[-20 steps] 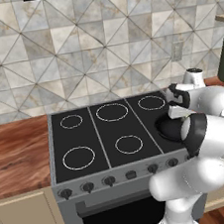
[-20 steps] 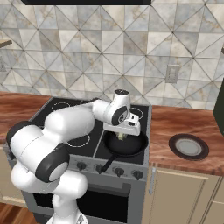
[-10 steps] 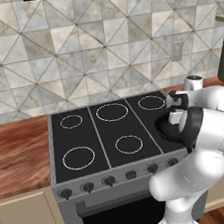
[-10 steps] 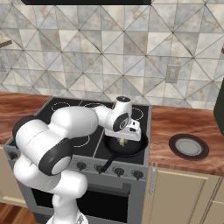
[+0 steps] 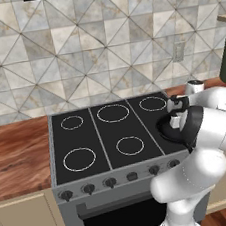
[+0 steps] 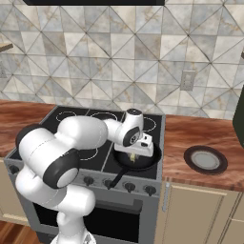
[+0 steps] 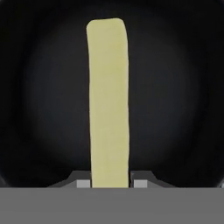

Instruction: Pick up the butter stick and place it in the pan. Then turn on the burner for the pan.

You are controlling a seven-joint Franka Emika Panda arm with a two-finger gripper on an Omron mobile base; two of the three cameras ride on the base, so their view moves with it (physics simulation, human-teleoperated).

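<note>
The butter stick [image 7: 108, 105], a thin pale yellow bar, runs straight out from my gripper [image 7: 110, 183], whose two fingertips are shut on its near end. Behind it lies the dark inside of the black pan [image 7: 179, 109]. In the right base view the pan [image 6: 145, 164] sits on the stove's front right burner, its handle [image 6: 116, 178] pointing toward the front edge. There my gripper [image 6: 135, 153] points down just above the pan's floor, and a bit of the butter stick [image 6: 133, 157] shows beneath it. In the left base view the gripper [image 5: 175, 122] hangs over the pan [image 5: 163, 129], partly behind my forearm.
A row of burner knobs [image 6: 128, 187] lines the stove's front panel. A flat grey dish with a dark rim [image 6: 205, 159] lies on the wooden counter right of the stove. The other burners [image 5: 113, 113] are bare. My arm reaches over the stove's right side.
My hand has sunk a little lower into the pan with the butter stick still held. The elbow has swung outward. The pan has not moved.
</note>
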